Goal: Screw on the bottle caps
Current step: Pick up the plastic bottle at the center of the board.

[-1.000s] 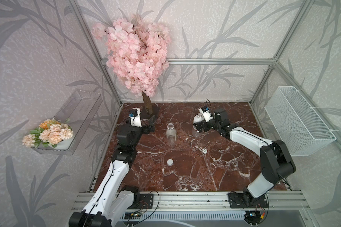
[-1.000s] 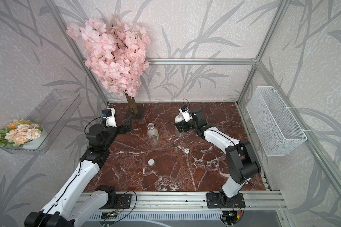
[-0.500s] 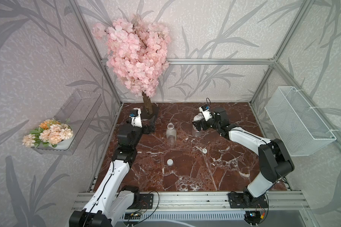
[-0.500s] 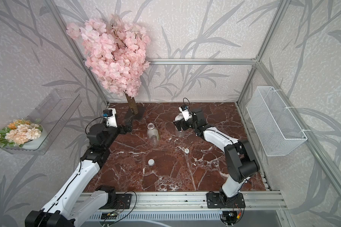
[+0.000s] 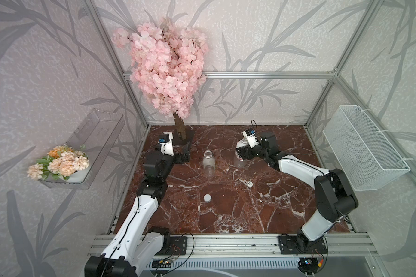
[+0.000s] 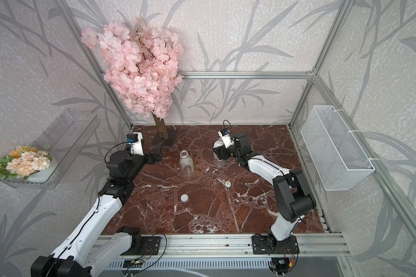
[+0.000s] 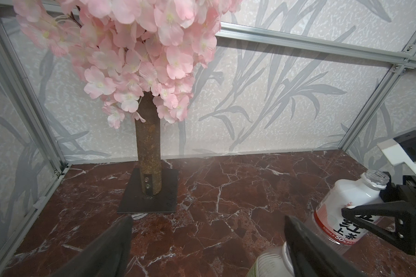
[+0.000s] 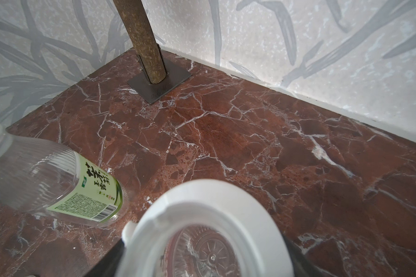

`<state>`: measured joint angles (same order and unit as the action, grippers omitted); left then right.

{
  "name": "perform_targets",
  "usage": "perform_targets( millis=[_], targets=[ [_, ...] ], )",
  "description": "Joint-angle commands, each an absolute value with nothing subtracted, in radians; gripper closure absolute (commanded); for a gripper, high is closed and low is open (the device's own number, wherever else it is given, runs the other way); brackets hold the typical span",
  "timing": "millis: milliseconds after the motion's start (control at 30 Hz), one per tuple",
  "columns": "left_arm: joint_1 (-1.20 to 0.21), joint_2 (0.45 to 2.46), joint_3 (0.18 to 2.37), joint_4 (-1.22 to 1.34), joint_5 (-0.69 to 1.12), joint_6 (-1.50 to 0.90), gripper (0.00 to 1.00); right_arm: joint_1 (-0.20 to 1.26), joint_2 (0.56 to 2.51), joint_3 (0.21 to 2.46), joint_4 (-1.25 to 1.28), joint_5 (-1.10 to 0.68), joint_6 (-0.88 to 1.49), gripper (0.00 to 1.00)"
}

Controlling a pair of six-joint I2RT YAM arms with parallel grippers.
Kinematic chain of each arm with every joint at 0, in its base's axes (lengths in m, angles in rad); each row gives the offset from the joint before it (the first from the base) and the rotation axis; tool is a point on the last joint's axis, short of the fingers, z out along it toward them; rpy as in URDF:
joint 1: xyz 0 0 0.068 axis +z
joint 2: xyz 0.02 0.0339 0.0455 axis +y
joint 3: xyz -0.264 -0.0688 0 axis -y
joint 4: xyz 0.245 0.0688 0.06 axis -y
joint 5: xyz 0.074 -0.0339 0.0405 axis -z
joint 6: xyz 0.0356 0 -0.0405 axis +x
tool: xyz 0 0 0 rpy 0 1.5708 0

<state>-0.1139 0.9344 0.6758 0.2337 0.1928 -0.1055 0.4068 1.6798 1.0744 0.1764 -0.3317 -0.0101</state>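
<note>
Two caps, the plain cap (image 5: 207,197) and the printed cap (image 5: 249,184), lay untouched at mid-frame. Above them, the right gripper (image 5: 242,153) had just slid around the white-wrapped bottle (image 5: 238,147), its jaws on either side. I couldn't tell whether they pinched it yet, because the contact was hidden. The left gripper (image 5: 186,153) gaped empty beside the clear bottle (image 5: 208,163). Bracing seemed to be starting, and no cap was on yet.

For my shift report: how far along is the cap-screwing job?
Done: nothing yet; the clear bottle and the white-wrapped bottle stand uncapped. In hand: the right gripper has fingers either side of the white-wrapped bottle; the left gripper is open and empty. Left: the plain cap and the printed cap lie loose on the table, still to be screwed on.
</note>
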Motion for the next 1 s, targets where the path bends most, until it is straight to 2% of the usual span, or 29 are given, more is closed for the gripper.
perform_targets(
  millis=[0, 200, 400, 633, 967],
  targets=[
    [-0.119, 0.934, 0.682, 0.225, 0.233, -0.1, 0.0, 0.41, 1.597, 1.043, 0.202, -0.37, 0.022, 0.39],
    [-0.122, 0.954, 0.744, 0.183, 0.4, -0.062, 0.0, 0.396, 1.458, 1.053, 0.104, -0.412, 0.056, 0.4],
    [-0.178, 0.982, 0.831, 0.135, 0.609, 0.009, 0.0, 0.318, 1.323, 1.07, 0.087, -0.554, 0.184, 0.4],
    [-0.393, 1.084, 0.981, 0.053, 0.596, 0.13, 0.0, 0.304, 1.268, 1.155, 0.018, -0.742, 0.252, 0.39],
    [-0.579, 1.284, 1.152, -0.025, 0.541, 0.244, 0.0, 0.305, 1.2, 1.149, 0.038, -0.89, 0.311, 0.38]
  ],
)
